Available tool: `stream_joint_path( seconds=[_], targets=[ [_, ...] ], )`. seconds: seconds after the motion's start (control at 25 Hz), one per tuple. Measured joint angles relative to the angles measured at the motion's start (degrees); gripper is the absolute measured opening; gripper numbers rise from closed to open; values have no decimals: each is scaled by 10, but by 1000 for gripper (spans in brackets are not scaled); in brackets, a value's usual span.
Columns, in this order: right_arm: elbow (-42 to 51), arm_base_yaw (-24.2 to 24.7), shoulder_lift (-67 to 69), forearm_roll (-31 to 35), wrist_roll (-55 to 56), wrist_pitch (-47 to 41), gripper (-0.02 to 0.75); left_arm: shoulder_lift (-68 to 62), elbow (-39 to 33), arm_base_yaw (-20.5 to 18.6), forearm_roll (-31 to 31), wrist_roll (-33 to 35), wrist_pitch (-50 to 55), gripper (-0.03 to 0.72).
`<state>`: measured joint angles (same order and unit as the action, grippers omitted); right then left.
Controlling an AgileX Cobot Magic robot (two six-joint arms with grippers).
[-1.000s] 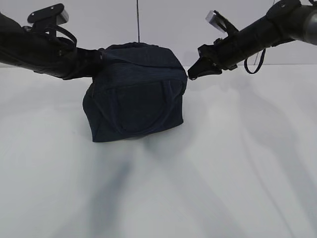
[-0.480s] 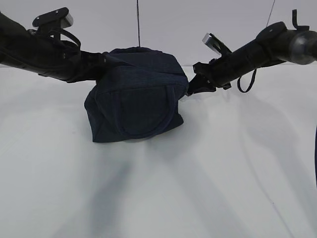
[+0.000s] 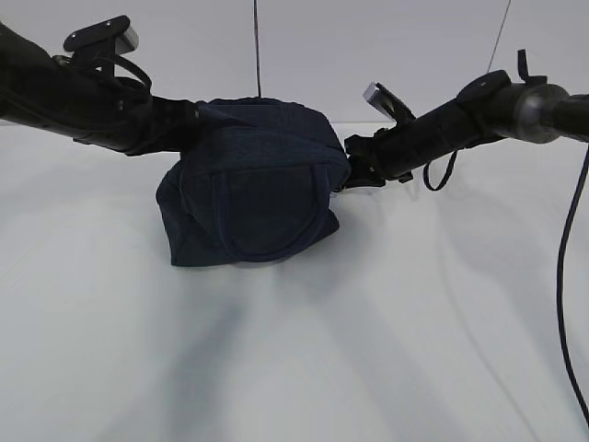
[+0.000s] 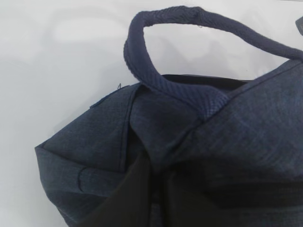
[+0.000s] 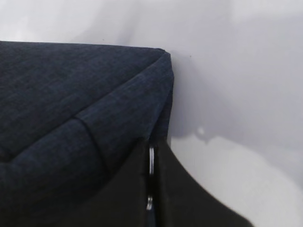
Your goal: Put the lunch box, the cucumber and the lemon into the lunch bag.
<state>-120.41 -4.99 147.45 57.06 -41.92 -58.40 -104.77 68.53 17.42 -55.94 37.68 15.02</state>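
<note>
The dark navy lunch bag (image 3: 248, 193) stands on the white table, mid-left in the exterior view. My left gripper (image 3: 189, 120) is shut on the fabric of its upper left corner. In the left wrist view the two dark fingers (image 4: 128, 198) pinch a fold of the bag (image 4: 236, 142) below a loop handle (image 4: 156, 28). My right gripper (image 3: 352, 170) is at the bag's right side. In the right wrist view it (image 5: 151, 189) is shut on the metal zipper ring pull (image 5: 151, 161) beside the bag (image 5: 61, 104). The lunch box, cucumber and lemon are out of view.
A black cable (image 3: 561, 276) hangs down at the right edge of the exterior view. A thin dark wire (image 3: 257, 46) runs up the wall behind the bag. The white table (image 3: 414, 322) stretches in front of the bag.
My right gripper has moved down and slightly left along the bag's right side, and its arm has lowered. The bag's top has leaned forward, its handle loop hanging lower. My left arm has barely moved.
</note>
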Motion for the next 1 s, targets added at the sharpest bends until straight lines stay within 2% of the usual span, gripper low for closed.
stream_joint_path(
  seconds=[0.24,0.48,0.6,0.72,0.8,0.88,1.0],
  targets=[
    [-25,1,4,-8,-5,-24,6,0,0,0,0,0,0,-4],
    [-100,4,7,-66,-15,-90,17,0,0,0,0,0,0,-4],
    [-131,7,7,-82,-30,-106,113,0,0,0,0,0,0,-4],
    [-159,11,7,-85,-38,-111,311,0,0,0,0,0,0,-4],
    [-172,15,7,-99,-39,-112,412,0,0,0,0,0,0,-3],
    [-176,16,7,-124,-37,-112,451,0,0,0,0,0,0,-3],
    [-176,18,1,-164,-18,-115,469,0,0,0,1,0,2,5]
  ],
)
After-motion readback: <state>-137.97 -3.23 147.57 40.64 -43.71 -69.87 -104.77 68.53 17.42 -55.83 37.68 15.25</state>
